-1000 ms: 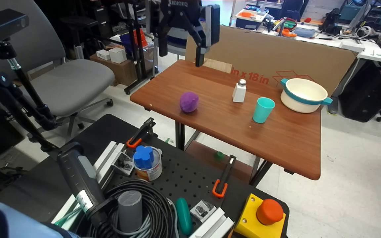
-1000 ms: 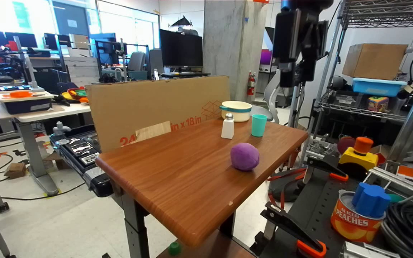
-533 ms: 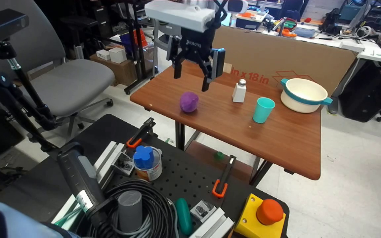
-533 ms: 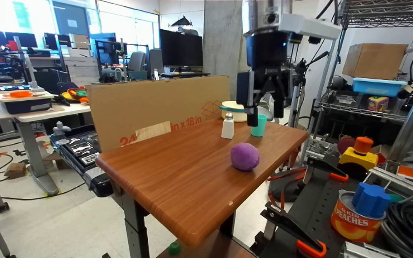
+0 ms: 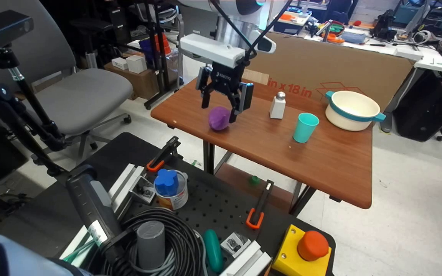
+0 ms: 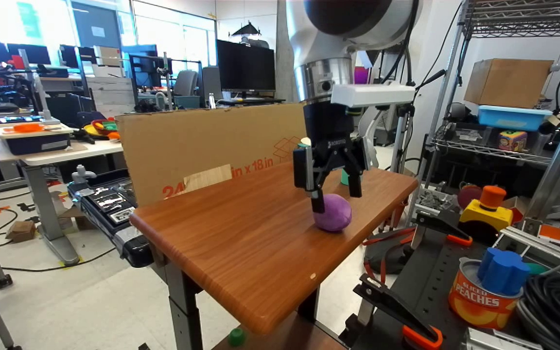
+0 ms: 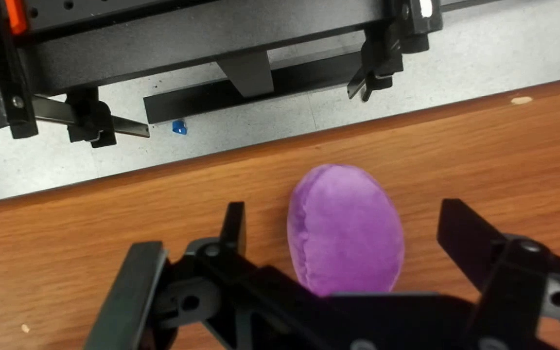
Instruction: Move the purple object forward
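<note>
- My arm (image 6: 326, 78) hangs in from above in both exterior views; gripper (image 5: 219, 110) points downward, jaws spread wide.
- Purple object (image 7: 353, 233) rests on the table (image 6: 221, 233); in the wrist view it lies between my fingers (image 7: 234, 226), bare wood showing on either side.
- Table's long edge near the object; floor (image 7: 260, 124) and black pegboard (image 5: 209, 199) beyond.
- Open wood between object and white bottle (image 5: 277, 108); teal cup (image 5: 306, 126) and pot (image 5: 345, 120) stand farther off.
- In an exterior view one fingertip (image 6: 318, 206) overlaps the object; contact cannot be told.
- There, gripper covers most of cup and pot; arm's top cut off.
- Wrist view: object's lower end hidden behind the gripper.
</note>
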Available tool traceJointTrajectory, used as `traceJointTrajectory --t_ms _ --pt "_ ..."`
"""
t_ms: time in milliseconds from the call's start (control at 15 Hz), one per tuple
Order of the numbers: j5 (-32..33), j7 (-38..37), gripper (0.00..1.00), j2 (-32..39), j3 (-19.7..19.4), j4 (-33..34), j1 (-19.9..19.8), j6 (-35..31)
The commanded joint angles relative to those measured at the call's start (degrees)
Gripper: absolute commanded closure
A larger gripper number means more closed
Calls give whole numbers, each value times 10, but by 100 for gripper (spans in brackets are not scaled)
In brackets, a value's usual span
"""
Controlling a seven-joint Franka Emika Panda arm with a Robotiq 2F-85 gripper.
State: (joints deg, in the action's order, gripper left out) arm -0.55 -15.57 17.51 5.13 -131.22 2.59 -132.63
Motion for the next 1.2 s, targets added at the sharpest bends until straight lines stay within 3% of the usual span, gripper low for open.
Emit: traceJointTrajectory --t_ms 0,333,600,800,933,1133 --pt "3 -22 26 61 -22 56 20 15" --pt "-7 -18 65 48 -23 63 28 33" --pt "-60 17 91 -2 5 75 22 42" --pt "-130 13 96 -8 23 147 23 57" --pt "-164 12 94 6 27 202 23 58" --pt "-161 11 94 50 20 278 27 46"
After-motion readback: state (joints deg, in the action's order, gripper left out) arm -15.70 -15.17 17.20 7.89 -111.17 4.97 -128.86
